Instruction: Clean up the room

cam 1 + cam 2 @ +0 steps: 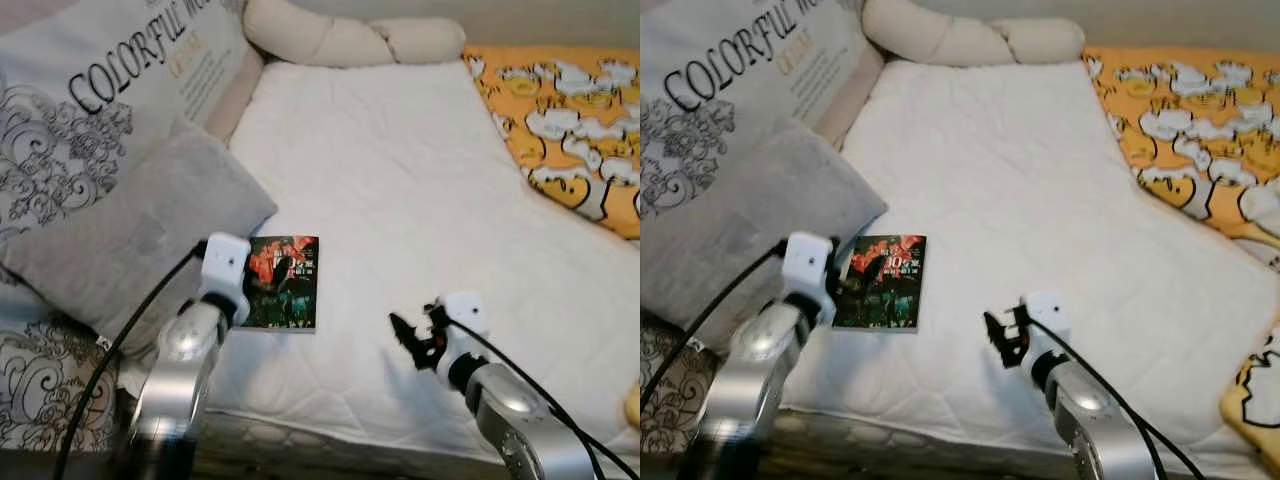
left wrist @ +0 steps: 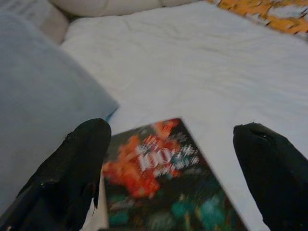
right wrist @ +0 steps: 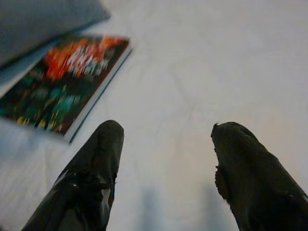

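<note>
1. A grey pillow [image 1: 135,235] lies at the left of the bed, its near right corner just beside the book [image 1: 287,281]. Behind it leans a large printed cushion [image 1: 95,95] with black lettering and scroll patterns.
2. A long cream bolster [image 1: 345,38] runs along the far edge of the bed. An orange blanket [image 1: 570,130] with white cartoon shapes covers the right side.
3. The book, with a dark cover and red and orange artwork, lies flat on the white quilted bed cover [image 1: 400,190], near the front left of the bed.
4. The left claw [image 2: 175,168] is over the near end of the book, its two black fingers spread wide to either side of the cover, not gripping it.
5. The right claw [image 3: 166,163] hangs open above bare cover to the right of the book, holding nothing.
</note>
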You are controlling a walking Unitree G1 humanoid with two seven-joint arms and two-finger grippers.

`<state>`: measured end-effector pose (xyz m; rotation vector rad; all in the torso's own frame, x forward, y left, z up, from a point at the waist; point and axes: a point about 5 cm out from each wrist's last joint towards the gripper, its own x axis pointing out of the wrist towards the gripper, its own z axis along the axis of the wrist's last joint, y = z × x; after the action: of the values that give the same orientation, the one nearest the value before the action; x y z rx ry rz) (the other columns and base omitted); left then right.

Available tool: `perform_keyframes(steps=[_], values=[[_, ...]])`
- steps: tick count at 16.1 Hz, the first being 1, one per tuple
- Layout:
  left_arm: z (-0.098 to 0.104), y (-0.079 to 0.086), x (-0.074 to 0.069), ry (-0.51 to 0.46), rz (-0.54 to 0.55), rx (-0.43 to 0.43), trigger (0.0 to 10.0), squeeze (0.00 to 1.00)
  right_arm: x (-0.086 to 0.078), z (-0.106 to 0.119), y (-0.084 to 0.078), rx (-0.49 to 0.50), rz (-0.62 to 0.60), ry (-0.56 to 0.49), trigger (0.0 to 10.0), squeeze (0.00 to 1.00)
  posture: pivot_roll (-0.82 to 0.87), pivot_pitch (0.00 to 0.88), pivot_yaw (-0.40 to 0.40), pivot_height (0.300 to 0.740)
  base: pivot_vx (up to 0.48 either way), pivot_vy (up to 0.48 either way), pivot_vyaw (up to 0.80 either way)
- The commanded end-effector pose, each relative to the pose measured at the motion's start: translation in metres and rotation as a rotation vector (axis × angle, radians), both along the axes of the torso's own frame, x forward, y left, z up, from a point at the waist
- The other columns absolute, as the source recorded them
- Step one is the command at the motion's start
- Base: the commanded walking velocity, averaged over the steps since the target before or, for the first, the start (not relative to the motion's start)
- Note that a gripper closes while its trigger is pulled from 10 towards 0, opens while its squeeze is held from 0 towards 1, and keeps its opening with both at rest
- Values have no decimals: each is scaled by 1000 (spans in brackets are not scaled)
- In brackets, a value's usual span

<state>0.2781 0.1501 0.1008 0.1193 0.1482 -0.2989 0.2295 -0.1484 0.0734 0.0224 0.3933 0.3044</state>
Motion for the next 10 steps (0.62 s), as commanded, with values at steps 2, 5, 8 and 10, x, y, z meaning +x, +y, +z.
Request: perform_keyframes(steps=[2, 5, 8, 10], values=[[9, 3, -14, -9, 20, 17, 10000, 0, 1, 0, -4, -25, -23, -41, 10000, 0, -59, 0, 13, 740, 0, -394, 0], [-1, 18, -32, 60, 101, 7, 10000, 0, 3, 1, -3, -57, -20, -62, 10000, 0, -50, 0, -3, 740, 0, -462, 0], [1, 24, -36, 69, 147, 49, 10000, 0, 7, -8, -6, -68, -86, -21, 10000, 0, -17, 0, -30, 740, 0, -480, 0], [-4, 33, -38, 97, 199, 58, 10000, 0, 12, -8, -2, -80, -69, -18, 10000, 0, -16, 0, -41, 740, 0, -480, -309]])
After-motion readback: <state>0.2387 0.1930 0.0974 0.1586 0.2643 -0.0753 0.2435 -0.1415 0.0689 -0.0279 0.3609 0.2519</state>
